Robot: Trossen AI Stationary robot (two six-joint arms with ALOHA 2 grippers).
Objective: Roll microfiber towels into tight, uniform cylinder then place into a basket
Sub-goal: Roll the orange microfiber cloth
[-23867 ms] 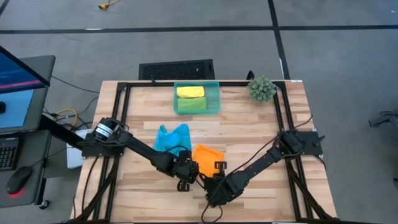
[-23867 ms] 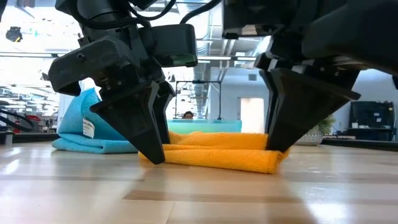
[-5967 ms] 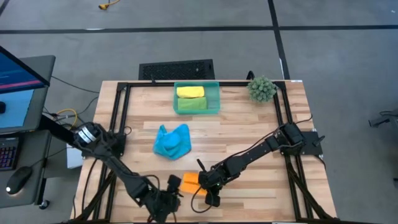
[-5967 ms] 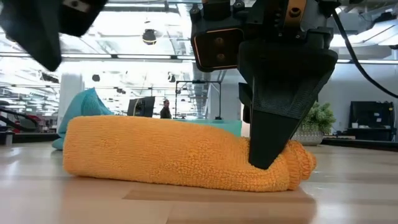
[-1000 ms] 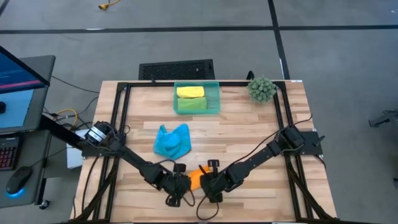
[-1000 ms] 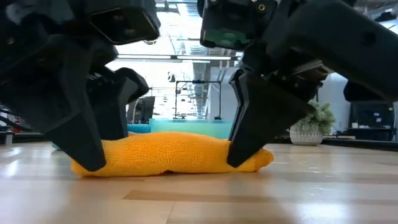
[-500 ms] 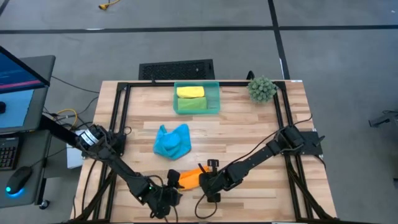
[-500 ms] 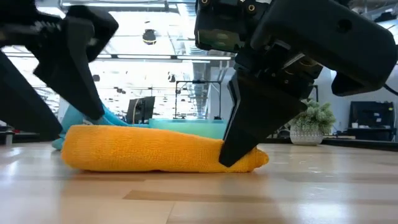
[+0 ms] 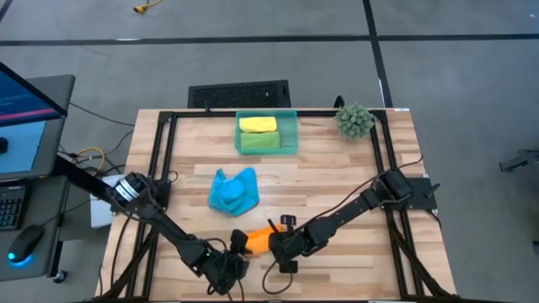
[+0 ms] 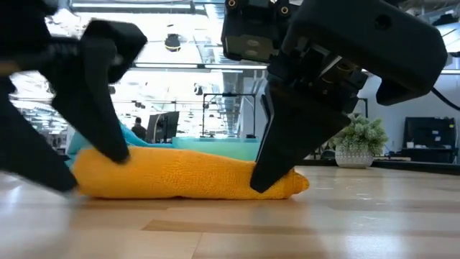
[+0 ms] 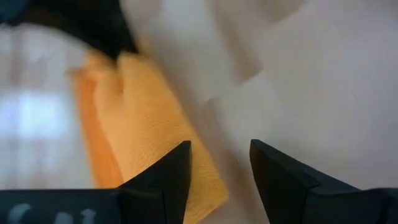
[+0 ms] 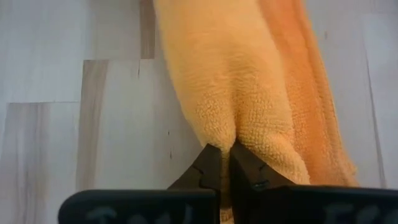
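Observation:
The orange towel (image 9: pixel 256 241) lies as a loose roll on the table near the front middle. My right gripper (image 12: pixel 219 163) is at the roll's right end, shut on it. At the roll's left end my left gripper (image 11: pixel 219 169) stands open, with one finger over the towel's corner (image 11: pixel 199 193). The blue towel (image 9: pixel 233 190) lies crumpled farther back. The basket (image 9: pixel 290 133) at the far edge holds a yellow roll (image 9: pixel 258 124) and a green roll (image 9: pixel 258 141). My right gripper pinches a pucker of cloth (image 12: pixel 219 140) at the orange roll's right end between its two fingertips. The fingers (image 10: pixel 269 169) come slanting down from above and the right. The roll lies on the table along its whole length. Whether my left gripper touches the roll, I cannot tell.
A spiky green plant ball (image 9: pixel 354 120) stands at the far right corner. A black frame (image 9: pixel 160 151) runs along the table's sides and back. Bare wood (image 9: pixel 337 185) lies between the blue towel and my right arm.
My left gripper has come off the orange roll's left end, gone toward the table's near left and rolled about its own line. The roll still lies partly covered at that end. My right gripper has stayed on the right end.

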